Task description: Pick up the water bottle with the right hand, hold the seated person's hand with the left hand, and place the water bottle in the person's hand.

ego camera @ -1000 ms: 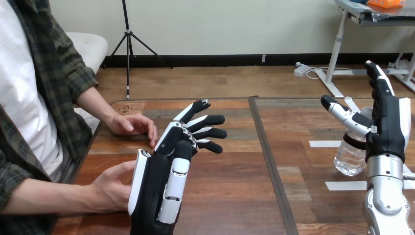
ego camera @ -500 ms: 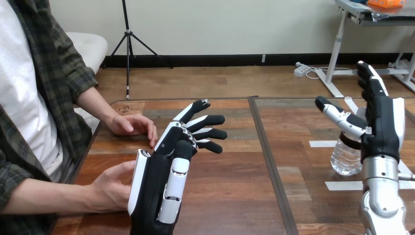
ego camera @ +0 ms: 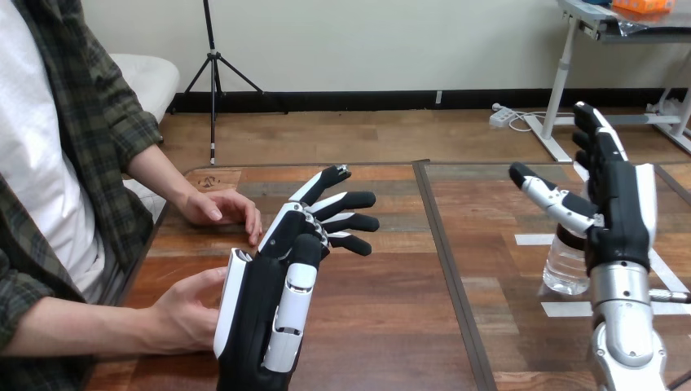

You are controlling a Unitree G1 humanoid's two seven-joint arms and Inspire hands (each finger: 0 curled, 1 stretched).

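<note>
The clear water bottle stands on the wooden table at the right, its top hidden behind my right hand. That hand is open, with fingers pointing away over the table and the thumb stretched out to the left, and its palm is against the bottle. My left hand is open at the lower left, fingers spread and pointing away over the table. The person's near hand rests on its edge right beside my left hand's back; I cannot tell if they touch. The person's far hand lies flat on the table.
White tape strips mark the table around the bottle. A dark seam runs down the table's middle. The person sits at the left edge, forearms over the table's left end.
My right hand has shifted left, and the bottle has slid left with it across the tape marks. My left hand and the person's hands have stayed still.
</note>
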